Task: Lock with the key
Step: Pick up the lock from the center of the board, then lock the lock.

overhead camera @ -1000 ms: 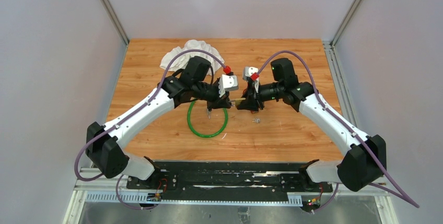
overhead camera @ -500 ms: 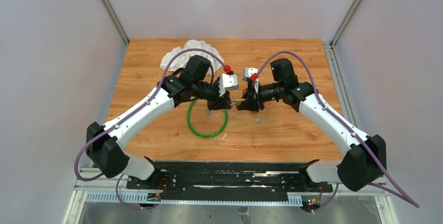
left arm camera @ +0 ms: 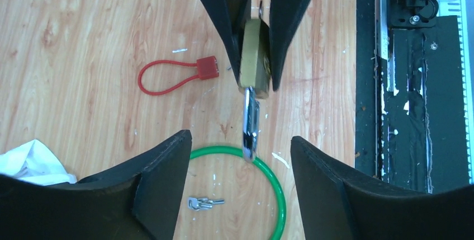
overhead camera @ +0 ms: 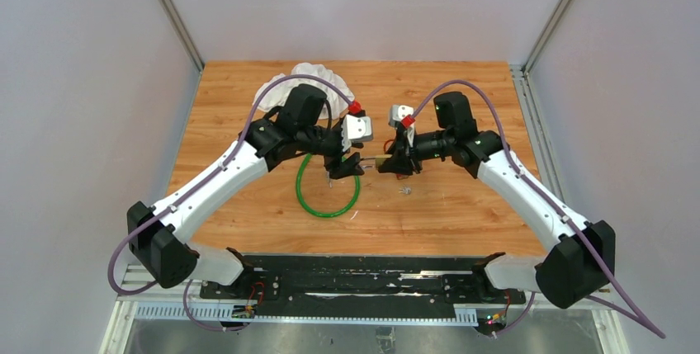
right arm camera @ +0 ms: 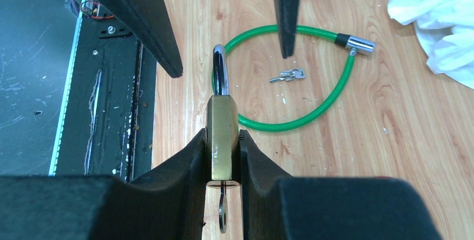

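A brass padlock (right arm camera: 223, 133) is clamped between the fingers of my right gripper (right arm camera: 223, 132), held above the table. Its silver shackle (left arm camera: 250, 122) points toward my left gripper (left arm camera: 239, 139). A key (right arm camera: 223, 212) sticks out of the padlock's bottom, between the right fingers. My left gripper stands open, its fingers (right arm camera: 140, 16) spread to either side of the shackle tip without touching it. From above, the two grippers face each other at mid-table, with the padlock (overhead camera: 381, 161) between them.
A green cable lock (left arm camera: 274, 184) lies looped on the wood under the left gripper, with a small bunch of keys (left arm camera: 204, 202) on the table. A red cable lock (left arm camera: 173, 75) lies farther off. A white cloth (overhead camera: 305, 82) sits at the back left.
My left gripper has gone from shut to partly open and drawn slightly back from the padlock's shackle. The right gripper still holds the padlock in the same place.
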Available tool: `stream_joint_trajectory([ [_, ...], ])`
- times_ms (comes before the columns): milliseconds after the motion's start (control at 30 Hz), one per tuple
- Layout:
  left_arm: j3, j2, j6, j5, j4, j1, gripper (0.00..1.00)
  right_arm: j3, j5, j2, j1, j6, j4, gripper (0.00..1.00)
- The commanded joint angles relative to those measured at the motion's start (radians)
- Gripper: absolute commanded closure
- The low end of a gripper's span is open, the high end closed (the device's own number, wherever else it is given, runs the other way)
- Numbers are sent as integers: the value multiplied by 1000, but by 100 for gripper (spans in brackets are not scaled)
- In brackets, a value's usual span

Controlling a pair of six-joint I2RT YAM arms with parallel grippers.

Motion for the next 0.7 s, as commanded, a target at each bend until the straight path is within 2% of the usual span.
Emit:
stream_joint_trajectory([
  [0,7,-23,11,-1,-6,6,31,3,-78,-64,-64,1,13,99],
  [167,12,-9,-19,61,4,34,41,-4,-115,-93,-94,7,14,99],
  [367,49,53,-79,105,10,34,58,-7,-126,-91,-102,12,19,99],
  [667,69,92,-116,166,24,32,69,-17,-132,-88,-102,21,33,100],
])
